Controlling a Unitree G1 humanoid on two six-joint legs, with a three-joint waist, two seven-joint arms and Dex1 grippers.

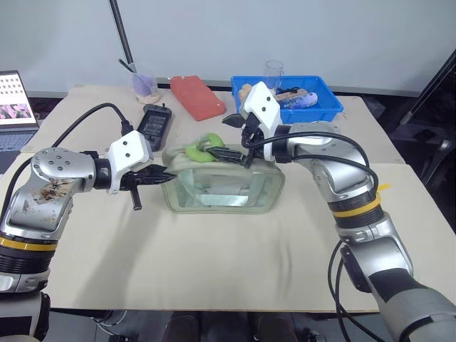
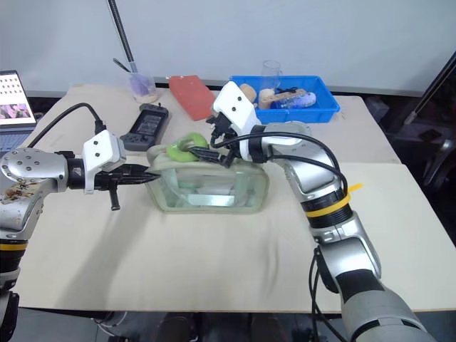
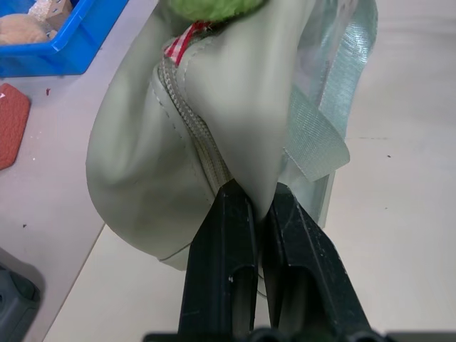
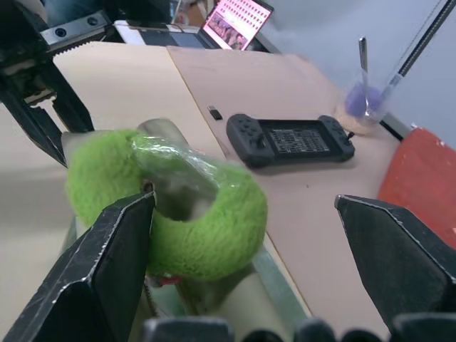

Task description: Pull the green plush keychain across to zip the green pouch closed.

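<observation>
Green plush keychain [image 4: 167, 214] sits between our right gripper's [image 4: 246, 242] wide-open fingers, ungrabbed; our left gripper [image 3: 249, 214] is pinching the green pouch's [image 1: 224, 189] nine-o'clock end.

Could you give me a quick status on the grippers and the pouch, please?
Left gripper shut on green pouch end. Right gripper open, around green plush keychain, not gripping. Nothing blocking.
</observation>
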